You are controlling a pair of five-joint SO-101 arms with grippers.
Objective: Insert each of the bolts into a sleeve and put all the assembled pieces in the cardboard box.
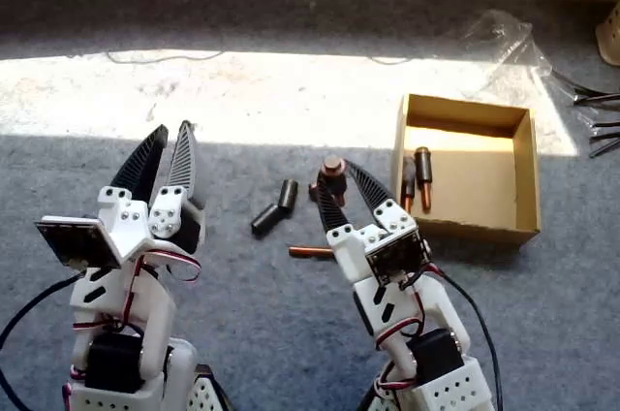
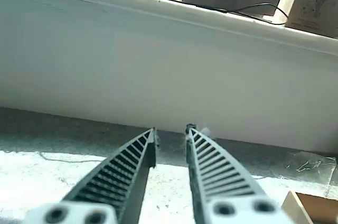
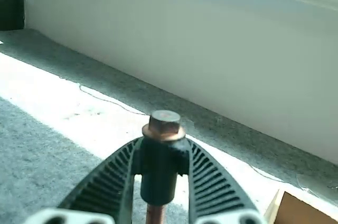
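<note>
Two arms stand side by side in the high view. The left tool (image 1: 172,130) has its fingers slightly spread and pinches nothing. The right tool (image 1: 335,180) pinches one upright assembled piece (image 1: 332,168), near the left wall of the cardboard box (image 1: 475,228). Two more assembled pieces (image 1: 423,171) lie inside the box along that wall. Two loose sleeves (image 1: 289,194) lie on the grey desk (image 1: 252,333) between the tools, and one loose bolt (image 1: 310,252) lies just beside the right arm. A sunlit band of desk stretches beyond both tools. A plastic bag (image 1: 499,38) lies past the box.

In the left wrist view, the left tool (image 2: 171,130) shows a narrow gap and points at the white wall (image 2: 158,65).

In the right wrist view, the right tool (image 3: 161,147) is pressed on the piece's dark sleeve (image 3: 158,174), with the copper bolt head (image 3: 163,123) on top.
</note>
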